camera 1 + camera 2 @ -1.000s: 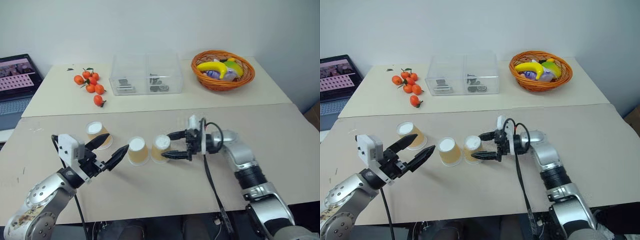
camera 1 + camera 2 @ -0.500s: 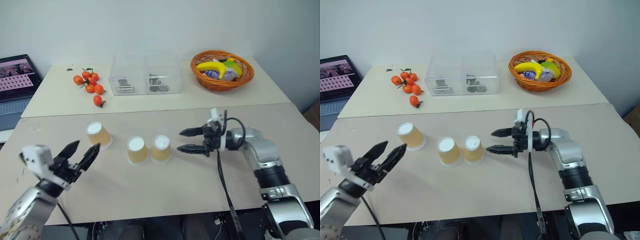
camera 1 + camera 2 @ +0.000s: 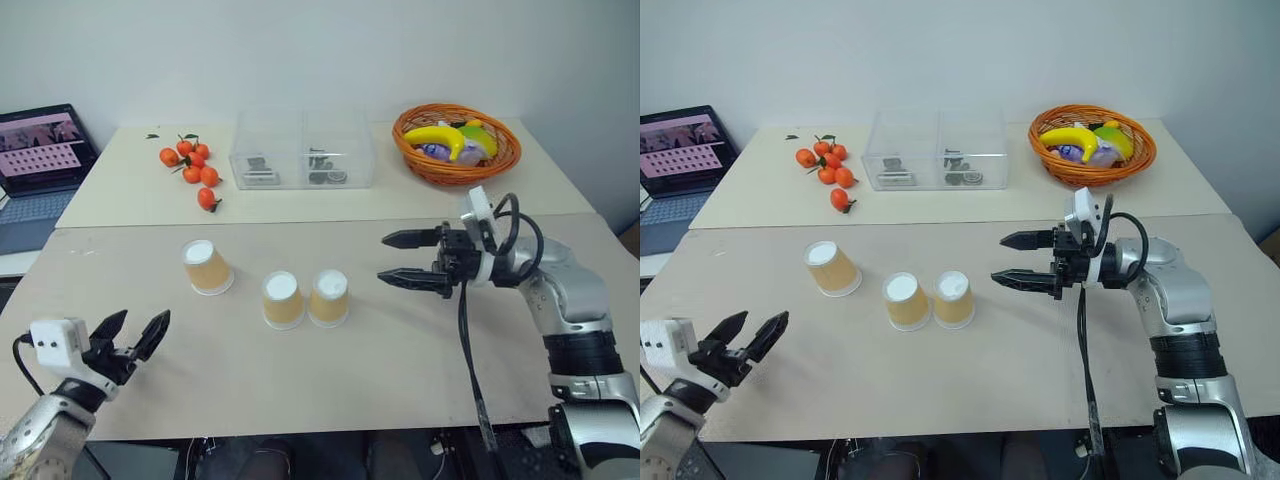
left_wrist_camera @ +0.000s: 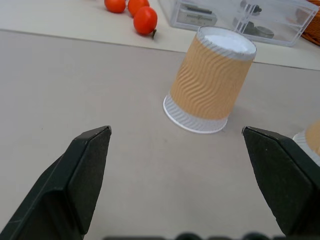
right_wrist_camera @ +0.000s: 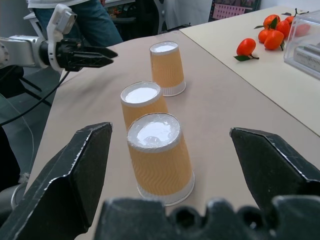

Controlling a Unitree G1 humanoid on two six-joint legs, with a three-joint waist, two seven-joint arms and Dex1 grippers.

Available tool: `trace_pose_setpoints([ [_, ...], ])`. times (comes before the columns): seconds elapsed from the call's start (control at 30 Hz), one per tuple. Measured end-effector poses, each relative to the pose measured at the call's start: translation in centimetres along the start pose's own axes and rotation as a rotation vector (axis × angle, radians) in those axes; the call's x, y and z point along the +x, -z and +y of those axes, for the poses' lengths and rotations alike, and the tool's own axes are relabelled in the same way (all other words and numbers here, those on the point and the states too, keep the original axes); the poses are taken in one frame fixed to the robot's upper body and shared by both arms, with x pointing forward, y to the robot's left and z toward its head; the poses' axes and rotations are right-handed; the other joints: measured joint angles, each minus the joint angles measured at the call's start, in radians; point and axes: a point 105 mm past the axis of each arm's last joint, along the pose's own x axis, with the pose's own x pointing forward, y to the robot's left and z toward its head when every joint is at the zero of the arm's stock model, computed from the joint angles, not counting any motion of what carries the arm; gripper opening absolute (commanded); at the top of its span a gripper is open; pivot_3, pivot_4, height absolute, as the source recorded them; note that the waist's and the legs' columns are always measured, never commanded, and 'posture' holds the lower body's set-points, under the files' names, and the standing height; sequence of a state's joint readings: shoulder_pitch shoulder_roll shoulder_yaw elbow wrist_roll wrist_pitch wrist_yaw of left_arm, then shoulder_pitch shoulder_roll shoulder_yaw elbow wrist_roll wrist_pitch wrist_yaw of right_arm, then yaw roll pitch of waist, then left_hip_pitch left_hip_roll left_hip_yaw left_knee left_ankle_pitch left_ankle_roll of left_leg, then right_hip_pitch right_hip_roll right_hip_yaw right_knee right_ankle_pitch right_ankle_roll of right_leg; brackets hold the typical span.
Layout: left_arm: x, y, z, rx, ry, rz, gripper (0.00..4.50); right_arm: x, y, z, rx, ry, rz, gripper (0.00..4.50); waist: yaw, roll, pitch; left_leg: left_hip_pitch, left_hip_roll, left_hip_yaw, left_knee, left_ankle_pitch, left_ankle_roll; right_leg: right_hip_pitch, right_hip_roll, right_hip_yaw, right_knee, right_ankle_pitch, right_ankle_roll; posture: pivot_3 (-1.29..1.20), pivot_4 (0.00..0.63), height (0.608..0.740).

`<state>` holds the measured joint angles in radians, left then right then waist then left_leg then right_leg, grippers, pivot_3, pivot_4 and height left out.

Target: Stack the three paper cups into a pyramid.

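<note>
Tan-orange ribbed paper cups stand upside down on the beige table [image 3: 420,350]: two touching [image 3: 283,299] [image 3: 329,297] as a likely pyramid base, a third [image 3: 205,266] apart. Both black two-fingered grippers, left [image 3: 132,337] and right [image 3: 407,258], gape empty, clear of them.

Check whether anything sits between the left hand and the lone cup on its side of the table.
Nothing visible does. The left hand is open, and only bare table lies between it and the lone cup. The two paired cups stand off to the side, out of that path.
</note>
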<state>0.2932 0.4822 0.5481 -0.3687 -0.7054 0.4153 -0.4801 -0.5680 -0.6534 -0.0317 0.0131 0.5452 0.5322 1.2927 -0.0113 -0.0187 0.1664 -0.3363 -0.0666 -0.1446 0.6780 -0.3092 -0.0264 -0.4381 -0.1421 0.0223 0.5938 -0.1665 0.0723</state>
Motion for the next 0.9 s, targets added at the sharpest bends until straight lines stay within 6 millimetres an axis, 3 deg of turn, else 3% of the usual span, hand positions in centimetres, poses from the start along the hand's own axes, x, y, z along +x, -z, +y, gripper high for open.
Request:
trace_pose_setpoints([
  [0.63,7.5,-0.7,-1.1,0.103,0.156,0.043,4.50,0.1,-0.3,1.3,-0.018,0.057,-0.025,4.40,-0.002,0.000,0.000,0.000,0.000,0.000,0.000,0.000,0.000,-0.001,0.000,0.000,0.000,0.000,0.000,0.00,0.150,0.738],
  [0.9,10.1,-1.9,-3.8,0.119,0.239,0.000,4.50,0.1,-0.5,1.3,-0.022,0.075,-0.024,4.40,-0.005,0.000,0.000,0.000,0.000,0.000,0.000,0.000,0.000,-0.001,0.000,0.000,0.000,0.001,0.000,0.00,0.150,0.738],
])
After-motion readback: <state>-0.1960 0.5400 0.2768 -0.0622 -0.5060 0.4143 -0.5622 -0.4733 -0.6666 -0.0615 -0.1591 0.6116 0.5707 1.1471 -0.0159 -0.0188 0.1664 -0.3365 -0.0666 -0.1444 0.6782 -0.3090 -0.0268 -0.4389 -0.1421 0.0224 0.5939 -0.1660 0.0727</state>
